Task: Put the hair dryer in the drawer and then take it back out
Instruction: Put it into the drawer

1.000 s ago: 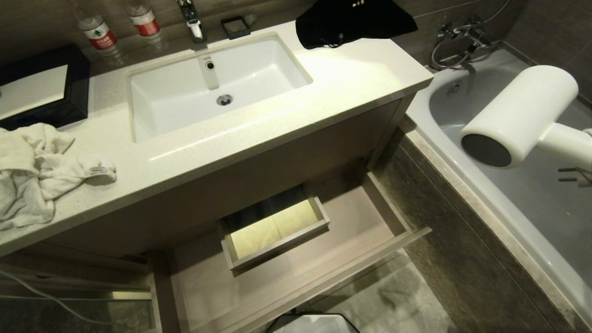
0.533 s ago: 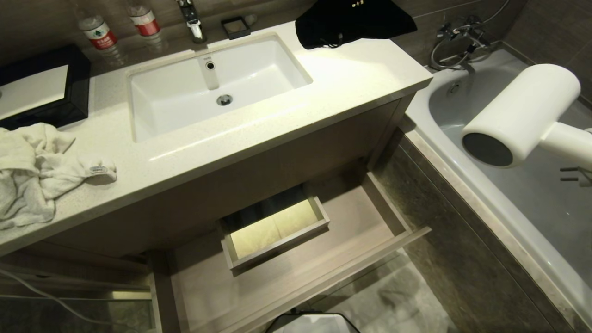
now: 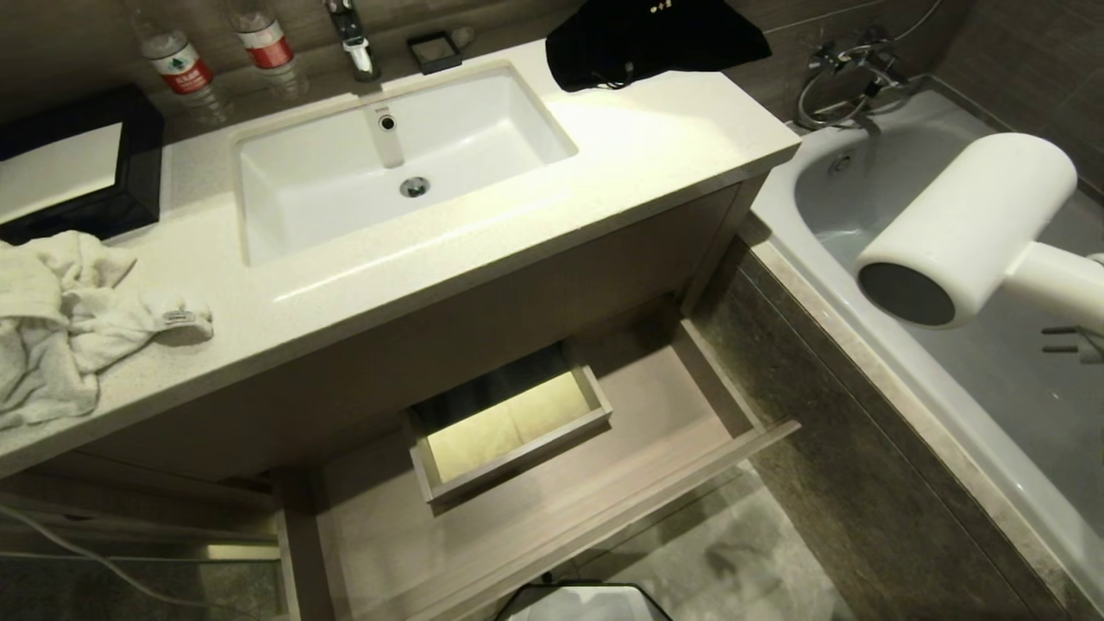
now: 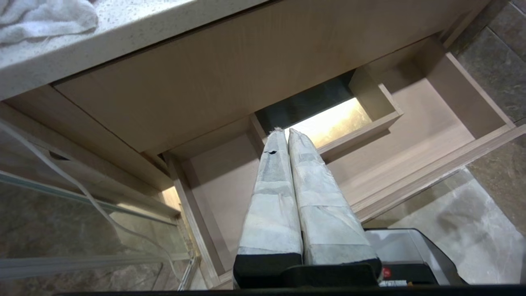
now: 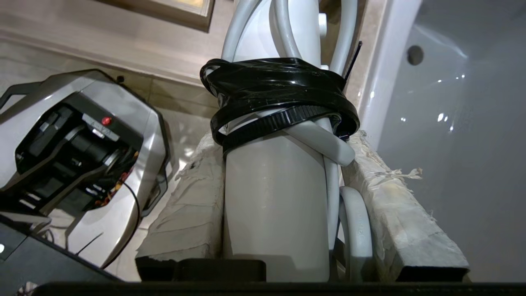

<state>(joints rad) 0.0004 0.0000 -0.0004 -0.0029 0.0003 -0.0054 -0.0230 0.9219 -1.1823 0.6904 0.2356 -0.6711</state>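
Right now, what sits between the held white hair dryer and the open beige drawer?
Head view: the bathtub's pale rim and dark stone tiles separate the white hair dryer from the open beige wood-grain drawer.

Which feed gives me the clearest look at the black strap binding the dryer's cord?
The right wrist view: the black strap fills the middle, wound round the hair dryer handle and white cord just beyond the right gripper, whose jaws clamp the handle. The head view shows the barrel; the strap is out of frame. The left wrist view shows neither.
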